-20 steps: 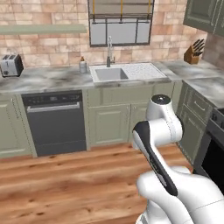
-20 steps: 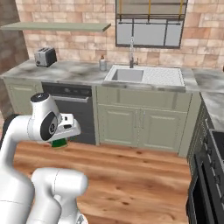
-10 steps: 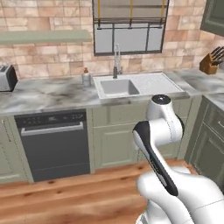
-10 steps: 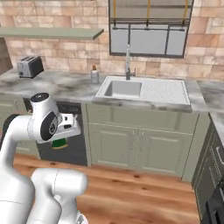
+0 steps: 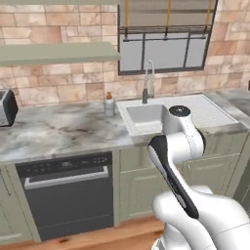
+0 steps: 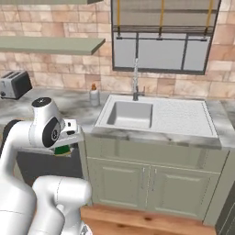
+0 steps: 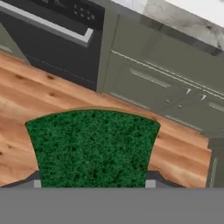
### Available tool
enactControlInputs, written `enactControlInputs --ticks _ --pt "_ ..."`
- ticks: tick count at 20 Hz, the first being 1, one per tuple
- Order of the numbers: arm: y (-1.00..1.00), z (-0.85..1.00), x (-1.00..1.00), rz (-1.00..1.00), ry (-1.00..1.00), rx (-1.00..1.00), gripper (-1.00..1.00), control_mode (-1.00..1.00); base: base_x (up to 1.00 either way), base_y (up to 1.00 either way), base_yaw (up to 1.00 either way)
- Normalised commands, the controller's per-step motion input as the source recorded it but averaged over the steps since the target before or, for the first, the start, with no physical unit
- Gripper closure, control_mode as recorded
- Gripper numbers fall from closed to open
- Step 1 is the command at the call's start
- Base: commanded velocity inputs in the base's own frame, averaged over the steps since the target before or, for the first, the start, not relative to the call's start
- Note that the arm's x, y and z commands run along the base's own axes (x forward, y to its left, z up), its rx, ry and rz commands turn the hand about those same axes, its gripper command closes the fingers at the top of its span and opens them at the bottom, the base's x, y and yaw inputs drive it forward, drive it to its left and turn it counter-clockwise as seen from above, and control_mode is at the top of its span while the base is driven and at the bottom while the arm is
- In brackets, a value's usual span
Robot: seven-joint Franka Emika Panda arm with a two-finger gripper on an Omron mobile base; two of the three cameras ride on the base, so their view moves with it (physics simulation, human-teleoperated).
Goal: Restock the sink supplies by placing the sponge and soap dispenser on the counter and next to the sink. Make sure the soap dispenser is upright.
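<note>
The green sponge (image 7: 92,146) sits clamped between my gripper (image 7: 93,181) fingers, its rough face toward the hand camera. In the right base view the gripper (image 6: 65,146) hangs in front of the cabinet fronts, above counter height, with the sponge (image 6: 63,150) showing under it. The soap dispenser (image 5: 109,104) (image 6: 94,95) stands upright on the marble counter (image 5: 58,132) (image 6: 73,106), just left of the sink (image 5: 146,117) (image 6: 131,114). The sponge is in front of the counter edge.
A chrome faucet (image 5: 149,80) (image 6: 136,78) rises behind the basin, with a ribbed drainboard (image 6: 181,117) to its right. A toaster (image 5: 5,107) (image 6: 13,84) stands at the far left. The dark dishwasher (image 5: 68,193) (image 7: 48,39) sits under the counter, above a wooden floor (image 7: 26,87).
The whole picture has shifted: the base has driven closer to the counter and the sink looms larger. The gripper stays shut on the sponge in the same pose.
</note>
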Motion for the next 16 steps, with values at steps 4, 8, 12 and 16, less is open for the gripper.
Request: enactControlInputs --ticks 4,8,12,16 --pt "0.00 0.00 0.00 0.00 0.00 0.00 1.00 1.00 1.00 0.46 -0.05" --pt "0.00 0.00 0.00 0.00 0.00 0.00 1.00 1.00 0.92 0.24 -0.01" --pt "0.00 -0.11 0.50 0.00 0.02 0.02 1.00 -1.00 0.44 0.00 0.00" --pt "0.00 -0.24 0.73 0.00 0.03 0.00 1.00 -1.00 0.00 0.00 0.00"
